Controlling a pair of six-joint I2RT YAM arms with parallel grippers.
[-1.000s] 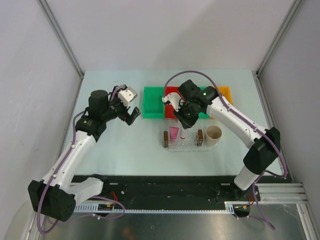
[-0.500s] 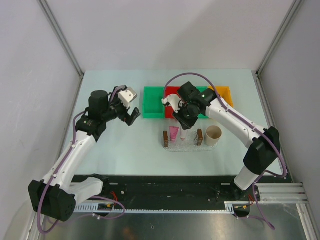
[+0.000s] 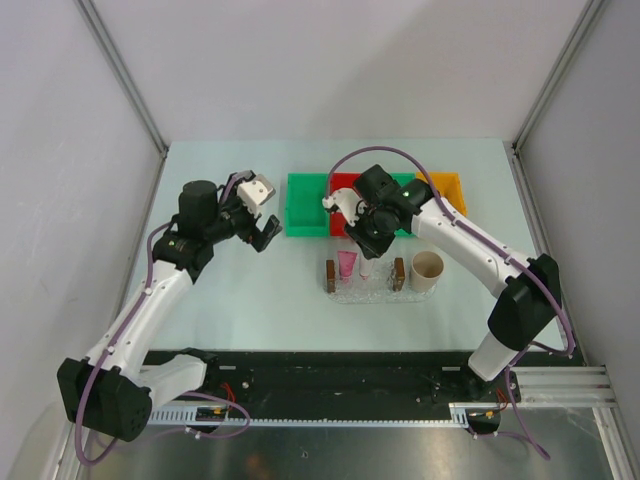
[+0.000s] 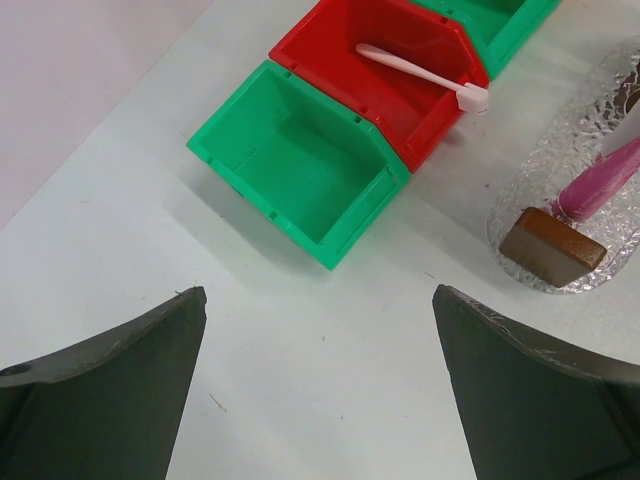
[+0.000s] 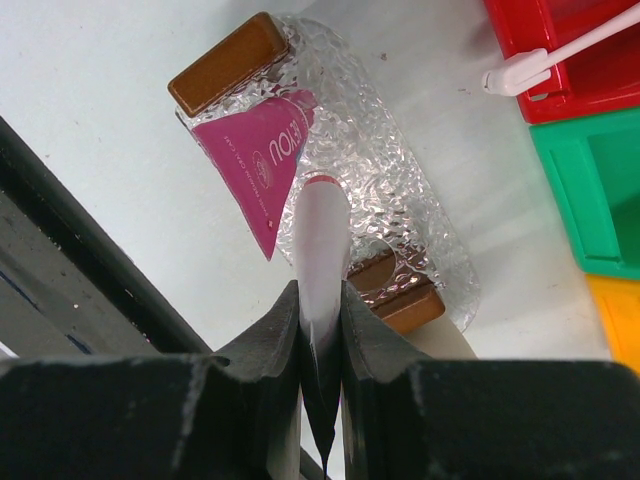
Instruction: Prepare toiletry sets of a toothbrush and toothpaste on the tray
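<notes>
The clear bumpy tray point(image 3: 378, 292) point(image 5: 400, 170) point(image 4: 560, 150) has a brown handle at each short end. A magenta toothpaste point(image 3: 347, 264) point(image 5: 258, 160) point(image 4: 600, 180) lies on its left part. My right gripper point(image 3: 365, 240) point(image 5: 320, 300) hangs over the tray, shut on a slim white tube point(image 5: 322, 235) point(image 3: 366, 268). The white tube points down at the tray's middle, beside the toothpaste. A white toothbrush point(image 4: 420, 75) point(image 5: 560, 55) lies in the red bin point(image 4: 400, 60). My left gripper point(image 3: 262, 232) point(image 4: 315, 300) is open over bare table, left of the green bin point(image 3: 306, 205) point(image 4: 300, 165).
Green, red, green and yellow bins point(image 3: 450, 185) stand in a row behind the tray. A beige cup point(image 3: 427, 268) stands against the tray's right end. Pale walls and metal frame posts close in the table's sides.
My right gripper has stayed almost still with the white tube in it. The left arm has not moved.
</notes>
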